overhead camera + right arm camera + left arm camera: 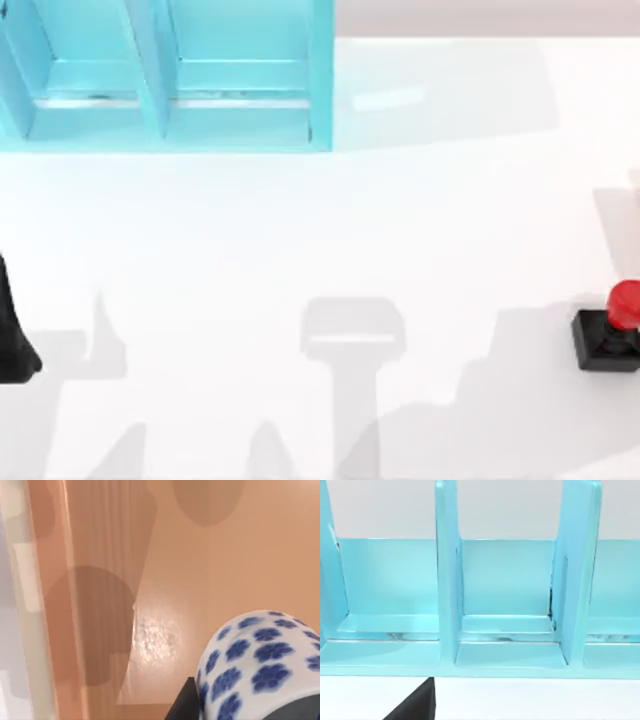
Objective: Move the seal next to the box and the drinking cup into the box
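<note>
The drinking cup (pixel 260 665), white with blue flowers, shows close up in the right wrist view. My right gripper (pixel 245 707) is shut on it, with a dark finger (pixel 182 700) against its side. Behind the cup lies the box's (pixel 200 570) orange-tan inner floor, and one wall (pixel 45 605) rises beside it. The seal (pixel 610 335), a black block with a red knob, stands upright at the right edge of the top view. My left gripper (pixel 15 340) is parked at the table's left edge, and a dark part of it (pixel 415 707) shows in the left wrist view.
A teal shelf rack (pixel 170 80) with upright dividers stands at the back left, and its compartments (pixel 507 630) face the left wrist camera. The white table (pixel 330 230) spreads between the rack and the seal.
</note>
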You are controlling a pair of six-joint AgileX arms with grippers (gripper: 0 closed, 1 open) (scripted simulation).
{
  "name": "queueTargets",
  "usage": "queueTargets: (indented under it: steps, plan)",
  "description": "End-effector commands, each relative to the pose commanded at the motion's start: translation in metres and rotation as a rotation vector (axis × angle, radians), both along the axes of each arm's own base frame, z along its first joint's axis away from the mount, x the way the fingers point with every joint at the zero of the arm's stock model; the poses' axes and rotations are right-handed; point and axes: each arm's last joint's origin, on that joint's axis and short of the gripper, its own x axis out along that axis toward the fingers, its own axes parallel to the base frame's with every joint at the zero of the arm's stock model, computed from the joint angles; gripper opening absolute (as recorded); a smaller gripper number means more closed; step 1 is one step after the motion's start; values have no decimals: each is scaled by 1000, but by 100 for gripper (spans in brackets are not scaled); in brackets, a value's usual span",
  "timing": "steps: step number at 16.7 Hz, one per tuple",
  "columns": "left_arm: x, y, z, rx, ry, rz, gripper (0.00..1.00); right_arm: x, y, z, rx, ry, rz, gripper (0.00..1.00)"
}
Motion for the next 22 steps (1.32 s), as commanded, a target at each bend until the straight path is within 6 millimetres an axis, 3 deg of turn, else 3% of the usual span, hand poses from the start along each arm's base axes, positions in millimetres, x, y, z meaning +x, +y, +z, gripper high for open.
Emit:
queueTargets:
  steps: [2, 4, 7, 13, 17, 22]
  plan:
    - [0, 0, 0, 0, 0, 0, 100, -32, -24, -6, 10, 7, 7, 0]
    - [0, 0, 0, 0, 0, 0, 100, -57, -35, -11, 16, -6, 16, 0]
    - [0, 0, 0, 0, 0, 0, 100, -75, -40, -13, 21, -31, 25, 0]
    - [0, 0, 0, 0, 0, 0, 100, -74, -39, -13, 24, -30, 25, 0]
    - [0, 0, 0, 0, 0, 0, 100, -68, -31, -16, 79, -120, 18, 0]
    - [0, 0, 0, 0, 0, 0, 100, -65, -24, -47, 132, -154, 10, 0]
